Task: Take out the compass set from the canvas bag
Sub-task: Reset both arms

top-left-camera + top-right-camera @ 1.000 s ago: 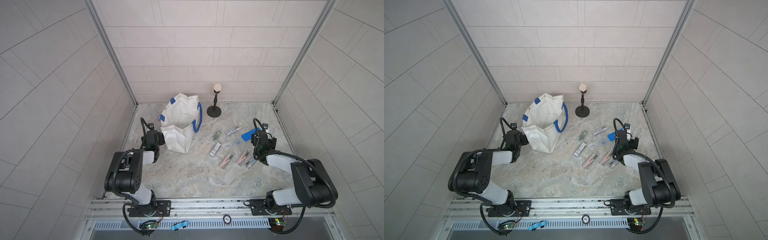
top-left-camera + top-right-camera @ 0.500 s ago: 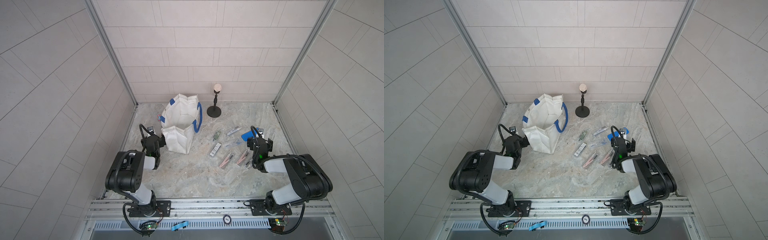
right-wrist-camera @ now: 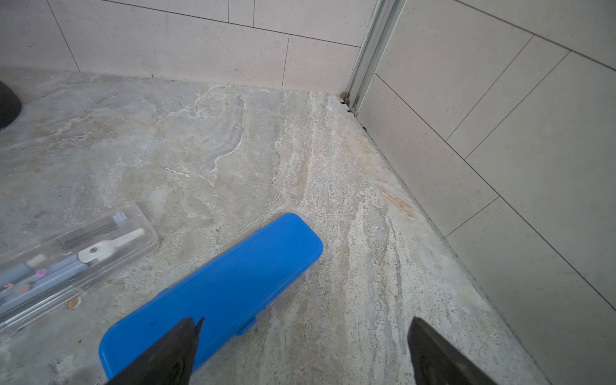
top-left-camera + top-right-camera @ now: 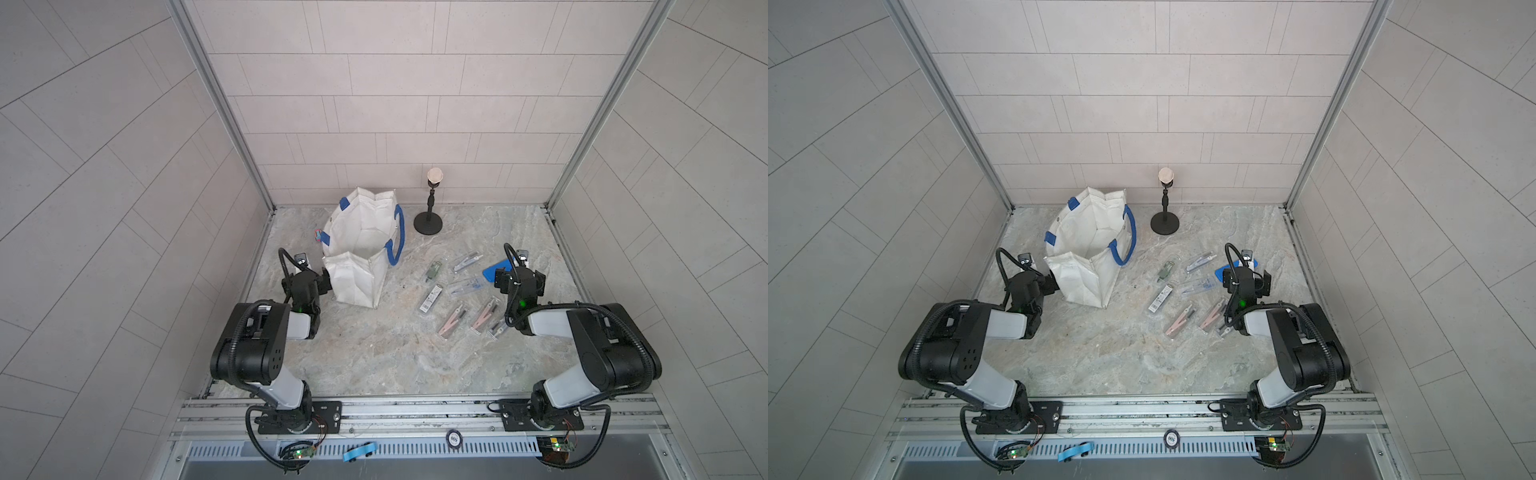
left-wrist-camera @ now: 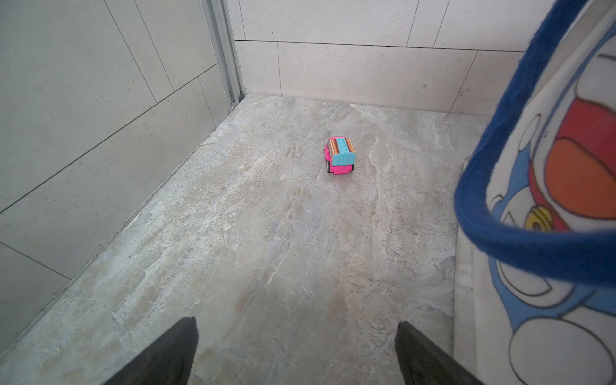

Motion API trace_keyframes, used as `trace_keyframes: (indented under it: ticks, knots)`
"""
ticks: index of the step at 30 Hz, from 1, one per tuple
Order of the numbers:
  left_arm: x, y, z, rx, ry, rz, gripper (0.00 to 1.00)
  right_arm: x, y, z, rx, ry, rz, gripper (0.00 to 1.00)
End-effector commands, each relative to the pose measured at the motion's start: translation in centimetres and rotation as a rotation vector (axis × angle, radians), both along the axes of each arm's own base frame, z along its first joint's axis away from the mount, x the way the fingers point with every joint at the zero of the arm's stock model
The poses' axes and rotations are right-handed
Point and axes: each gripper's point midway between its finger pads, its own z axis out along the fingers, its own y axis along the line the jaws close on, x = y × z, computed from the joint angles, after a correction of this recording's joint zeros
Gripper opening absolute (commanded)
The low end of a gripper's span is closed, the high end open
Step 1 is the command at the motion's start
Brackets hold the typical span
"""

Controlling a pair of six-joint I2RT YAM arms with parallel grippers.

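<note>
**Both arms were out over the surface; the right fingers [image 3: 300,353] were wide open, empty.**
The left fingers [image 5: 296,353] hung released beside the one bag [image 4: 361,232], which looked emptied. Seven clear compass packs [image 4: 465,286] lay on the surface [image 4: 374,357] at 4 o'clock from it: two pink, two grey-blue, one green, one label-up and one half hidden. There was also one blue case [image 3: 216,293] and one toy car [image 5: 339,155].

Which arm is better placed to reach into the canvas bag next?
Left. The left gripper, open, is beside the canvas bag; the right gripper, also open, is over the blue case, beyond the compass packs.
</note>
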Motion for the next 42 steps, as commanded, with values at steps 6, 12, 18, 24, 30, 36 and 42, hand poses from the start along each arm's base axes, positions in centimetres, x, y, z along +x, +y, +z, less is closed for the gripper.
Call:
trace_keyframes:
  ticks: [6, 12, 18, 24, 30, 36, 42]
  knots:
    - [0.1, 0.0, 0.7, 0.021, -0.025, 0.0, 1.0, -0.2, 0.0, 0.3, 0.004, -0.008, 0.002, 1.0]
    - [0.1, -0.1, 0.7, 0.023, -0.025, -0.003, 1.0, -0.2, 0.0, 0.3, 0.003, -0.008, 0.002, 1.0]
    - [0.7, -0.5, 0.0, 0.054, 0.026, -0.003, 1.0, -0.2, 0.0, 0.3, 0.004, -0.008, 0.002, 1.0]
    - [0.8, -0.2, 0.1, 0.042, 0.02, 0.0, 1.0, -0.2, 0.0, 0.3, 0.003, -0.008, 0.002, 1.0]
    - [0.6, -1.3, 0.6, 0.053, -0.001, -0.057, 1.0, -0.2, 0.0, 0.3, 0.004, -0.008, 0.002, 1.0]
    - [0.6, -1.3, 0.6, 0.053, -0.001, -0.056, 1.0, -0.2, 0.0, 0.3, 0.006, -0.009, 0.001, 1.0]
    - [0.6, -1.4, 0.6, 0.049, 0.0, -0.059, 1.0, -0.2, 0.0, 0.3, 0.004, -0.007, 0.001, 1.0]
